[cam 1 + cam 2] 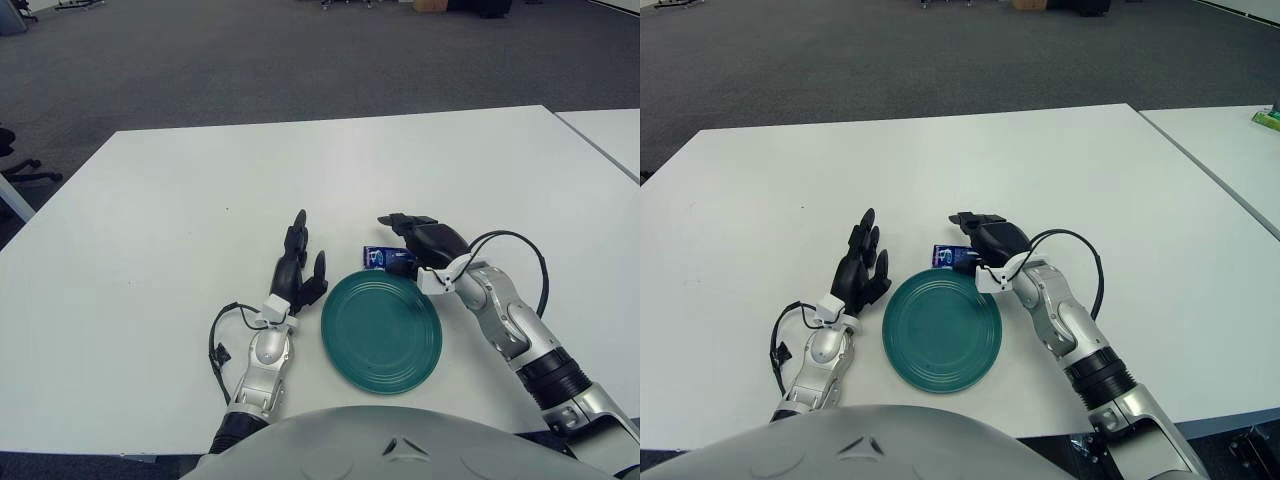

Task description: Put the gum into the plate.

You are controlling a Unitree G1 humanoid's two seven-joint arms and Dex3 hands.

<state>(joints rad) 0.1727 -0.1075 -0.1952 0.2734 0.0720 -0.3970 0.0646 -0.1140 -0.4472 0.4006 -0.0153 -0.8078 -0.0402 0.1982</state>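
A white table [150, 230] fills the view, seen from the robot's head looking down. Furthest left, at about eight o'clock from the table's middle, the left hand [298, 268] shows with its dark fingers spread and straight, holding nothing, just beside the plate's left edge. Next comes the teal plate [381, 332], round and bare, near the table's near edge at six o'clock. At the plate's twelve o'clock, just outside its far rim, lies the gum [379, 257], a small blue packet flat on the table and not yet lifted. Right of that, the right hand [415, 240] hangs over the packet from its two o'clock side, fingers extended forward and partly curled above it; whether they touch the gum cannot be told, and nothing looks pinched. To do this step well, the hand probably needs to settle lower so fingers and thumb bracket the packet's sides, squeeze gently without pushing it under the rim, then lift clear of the rim before carrying it toward six o'clock.
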